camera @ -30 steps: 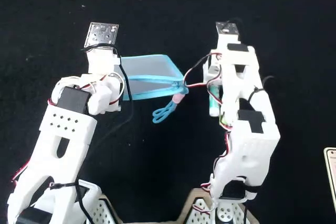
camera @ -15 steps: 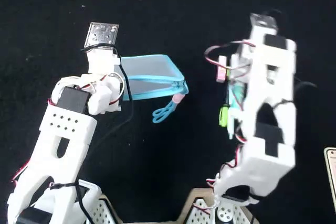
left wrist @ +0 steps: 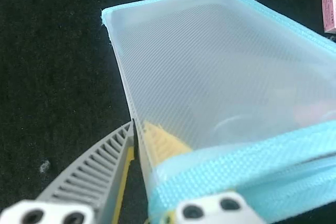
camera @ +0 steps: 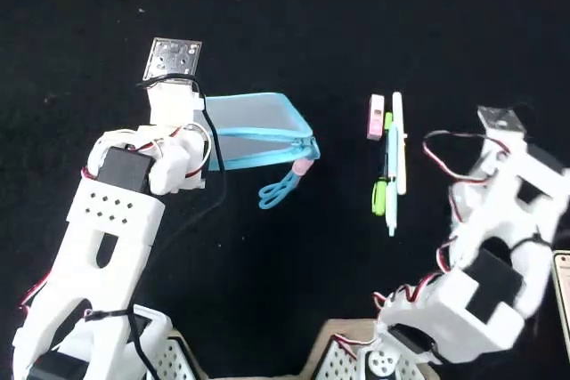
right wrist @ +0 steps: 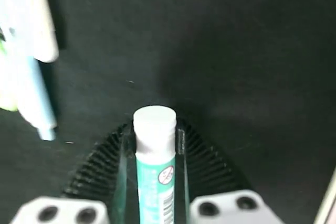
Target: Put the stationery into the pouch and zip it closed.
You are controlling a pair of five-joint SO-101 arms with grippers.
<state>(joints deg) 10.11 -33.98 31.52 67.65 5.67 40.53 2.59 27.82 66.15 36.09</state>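
Pouch of translucent white mesh with light-blue woven trim [camera: 254,131] is held up off the black cloth table [camera: 285,24], a blue cord loop [camera: 280,190] trailing from its zip end. Left gripper [left wrist: 140,132] is clamped on the opposite end, ribbed grey finger [left wrist: 100,166] against the mesh. Well apart lie a pink block eraser [camera: 376,117], slim white pen [camera: 398,143], pale-blue pen [camera: 391,215] and green highlighter [camera: 380,196], side by side. Right gripper [right wrist: 154,129] pinches a cylindrical white-capped, teal-labelled glue stick [right wrist: 155,171] between black ribbed fingers, seen from the wrist; from above, the arm's body covers that grasp.
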